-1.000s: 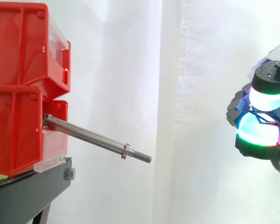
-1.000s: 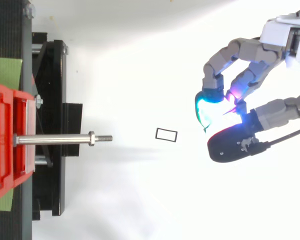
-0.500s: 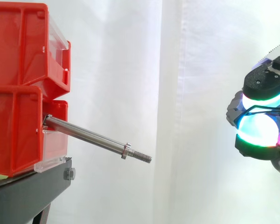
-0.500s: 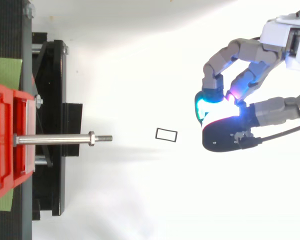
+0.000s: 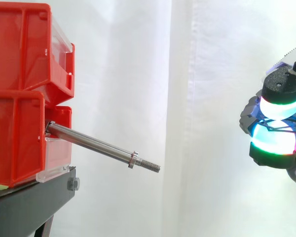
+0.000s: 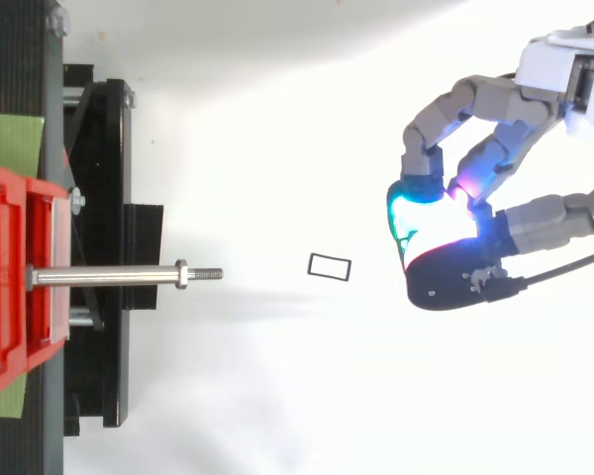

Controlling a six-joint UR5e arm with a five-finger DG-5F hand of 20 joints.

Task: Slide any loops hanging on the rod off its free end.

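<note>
A steel rod juts out of the lower red bin and slopes down to the right, with a nut near its threaded free end. Nothing hangs on the rod. My hand hovers far to the right of the free end. Its glowing pads are curled together, and thin black lines of a loop show pinched between them. From above, the hand has its thumb pressed against the fingertips. A second thin black rectangular loop lies on the white floor between the rod's tip and the hand.
Two red bins are stacked on a black stand at the left. The stand reaches out under the rod. A white curtain hangs behind, with white floor between the stand and the hand.
The thumb closed onto the fingertips, then shifted slightly back and up. The thin loop between the pads changed its angle. The rod and the loop on the floor stayed put.
</note>
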